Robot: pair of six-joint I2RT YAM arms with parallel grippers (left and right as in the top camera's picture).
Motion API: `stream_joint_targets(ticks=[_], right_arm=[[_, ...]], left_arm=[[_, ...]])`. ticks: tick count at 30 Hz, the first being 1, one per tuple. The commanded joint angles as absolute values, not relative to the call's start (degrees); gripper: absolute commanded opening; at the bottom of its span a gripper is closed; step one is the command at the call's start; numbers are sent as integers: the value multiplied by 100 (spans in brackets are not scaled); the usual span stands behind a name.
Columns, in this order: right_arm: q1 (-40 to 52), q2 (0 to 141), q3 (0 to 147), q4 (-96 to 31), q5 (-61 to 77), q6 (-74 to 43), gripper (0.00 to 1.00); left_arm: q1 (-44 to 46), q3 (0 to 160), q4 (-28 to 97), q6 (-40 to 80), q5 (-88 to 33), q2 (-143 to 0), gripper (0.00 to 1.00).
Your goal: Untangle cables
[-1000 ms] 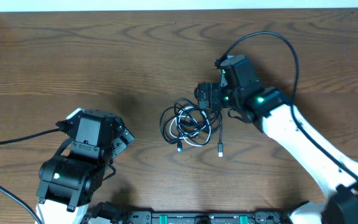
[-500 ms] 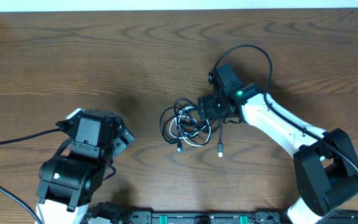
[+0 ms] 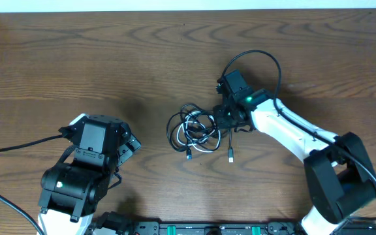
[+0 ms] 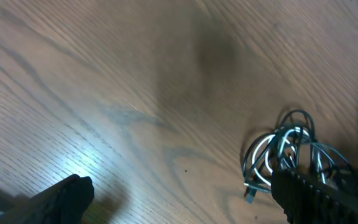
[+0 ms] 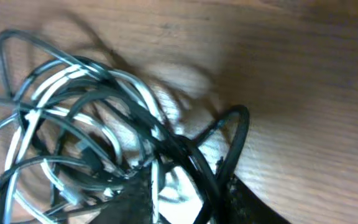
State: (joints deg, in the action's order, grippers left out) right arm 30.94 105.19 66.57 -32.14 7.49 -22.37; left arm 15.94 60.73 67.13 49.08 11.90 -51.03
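Cables (image 3: 196, 129) lie in one small knot near the middle of the table (image 3: 109, 65), black cords and one white looped through each other.

Nearest the robot's base, the left gripper (image 4: 191, 196) hangs with its claw spread wide and nothing in it, well apart from the knot. The tangle sits off beyond its right finger in the left wrist view.

Next out, two loose ends with plugs (image 3: 231, 156) trail from the near side of the knot onto bare wood.

Farther on, the right gripper (image 3: 224, 117) is down at the knot's right edge. In its wrist view the fingers (image 5: 244, 199) stand partway in, with black strands and a bit of white cord (image 5: 61, 81) between them. Whether they already pinch or only bracket those strands, I cannot tell.

The likely trouble is a grab on several strands at once. A pull would then drag the whole knot across the table, or cinch it tighter, instead of freeing one cord. Nothing holds the knot down, since the left claw is far off. A thin cord could also slip out of the pinch, and a plug could catch in a loop as it is drawn through.
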Motion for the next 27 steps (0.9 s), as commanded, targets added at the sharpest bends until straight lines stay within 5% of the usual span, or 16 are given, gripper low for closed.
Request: stream_joint_targets(ticks=[1, 3, 7, 27], right_arm=[[3133, 10722, 6545, -3105, 666, -2222, 28], [3133, 10728, 6545, -3024, 663, -2222, 27], [3131, 10724, 6549, -2954, 958, -2185, 1], [2639, 8215, 6748, -3277, 2528, -1317, 1]], left_arm=[[1570, 6023, 6744, 4831, 1203, -5122, 98], [1570, 6023, 6744, 4831, 1205, -5122, 98], [1570, 6023, 6744, 4831, 1203, -5122, 98], [1570, 6023, 6215, 5411, 794, -5216, 98]])
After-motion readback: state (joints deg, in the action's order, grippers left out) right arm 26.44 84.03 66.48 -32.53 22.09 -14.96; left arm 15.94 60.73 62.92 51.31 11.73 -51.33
